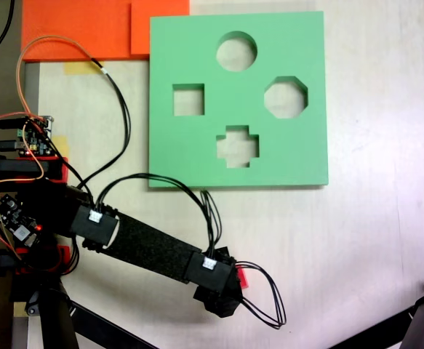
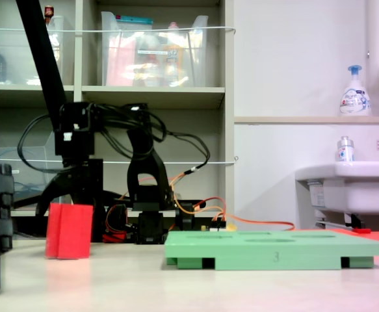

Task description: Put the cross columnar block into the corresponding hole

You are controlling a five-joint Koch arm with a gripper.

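Note:
The cross columnar block [image 2: 69,231] is bright red and stands upright on the table, well to the left of the green board [image 2: 274,257] in the second exterior view. From above, only a red sliver of the block [image 1: 241,277] shows beside the black gripper head. My gripper [image 2: 69,214] hangs over the block, with a slanted jaw to its left and a straight jaw to its right, spread wider than the block. Seen from above, the gripper [image 1: 222,294] hides its own fingers. The plus-shaped corresponding hole [image 1: 238,146] lies in the green board [image 1: 175,156], on the side nearest the arm.
The board also has a round hole [image 1: 236,51], a square hole [image 1: 188,99] and an octagonal hole [image 1: 285,97]. Orange foam sheets [image 1: 81,29] lie at the first exterior view's top left. A circuit board with wires [image 1: 30,134] sits by the arm base. Black stand legs [image 1: 415,320] cross the bottom corners.

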